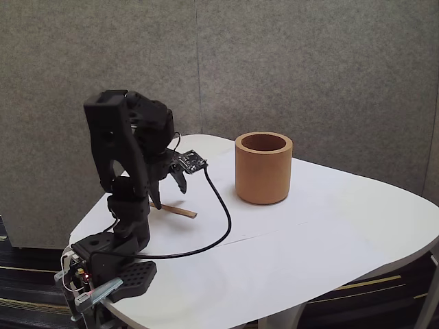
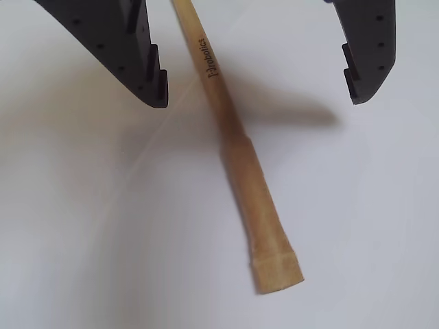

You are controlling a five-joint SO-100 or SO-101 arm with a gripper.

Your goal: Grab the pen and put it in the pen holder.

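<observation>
An office: grey fabric partition panels (image 1: 288, 68); white rounded table (image 1: 329, 233); striped carpet (image 1: 27, 274).

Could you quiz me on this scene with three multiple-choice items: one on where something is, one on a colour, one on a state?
1. Where is the pen?
A. flat on the table
B. inside the pen holder
C. lifted in the air

2. What colour is the cable?
A. red
B. white
C. black

3. How is the tool set?
A. shut on the pen
B. open, a finger on each side of the pen
C. shut on nothing

Key: 1 A, the fixed view shows it lying on the tabletop; 2 C, it runs black across the white top; 3 B, the wrist view shows gaps on both sides.
</observation>
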